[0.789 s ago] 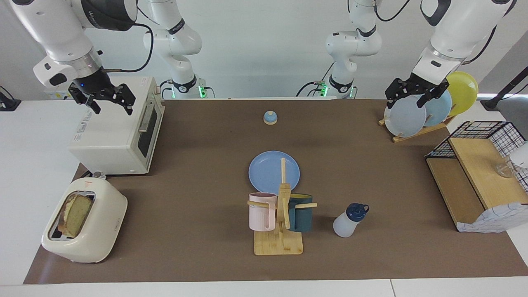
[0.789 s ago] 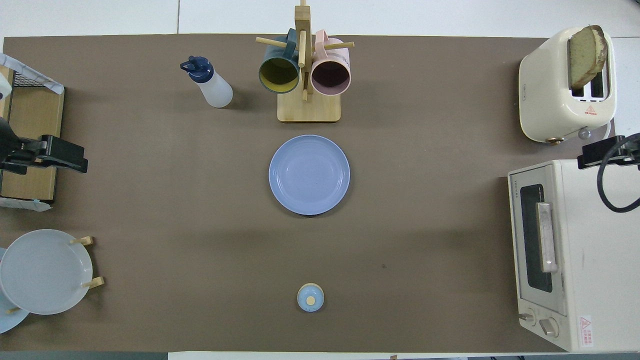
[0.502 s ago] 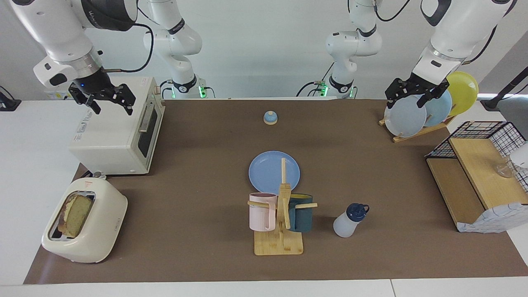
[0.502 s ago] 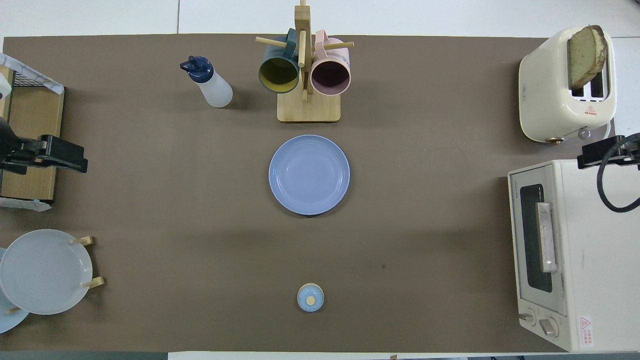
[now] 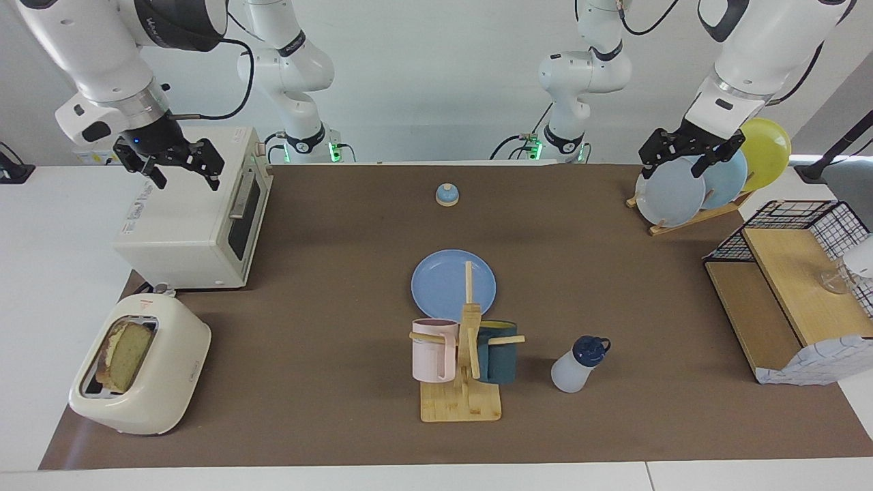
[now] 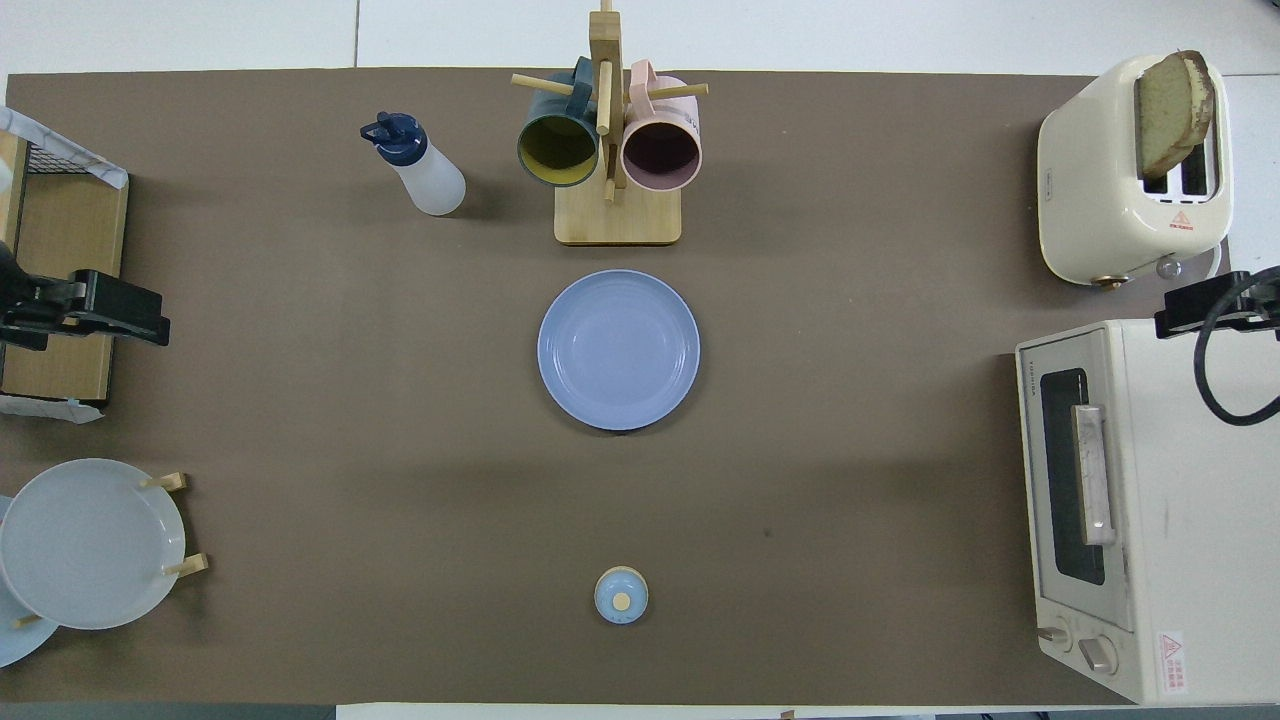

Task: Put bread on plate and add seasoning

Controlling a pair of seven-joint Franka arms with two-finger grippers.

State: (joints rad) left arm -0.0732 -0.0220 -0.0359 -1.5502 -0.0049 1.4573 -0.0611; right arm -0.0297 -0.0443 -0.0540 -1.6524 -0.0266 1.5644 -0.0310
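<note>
In the toaster (image 5: 140,365) slot, the bread (image 5: 124,356) half sunk — left end effector (image 5: 689,158) and right end effector (image 5: 183,169) both released, empty.

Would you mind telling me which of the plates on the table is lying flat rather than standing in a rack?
The periwinkle-blue plate in the middle of the mat lies flat; the pale grey-blue, light blue and yellow plates stand upright in the wooden rack.
</note>
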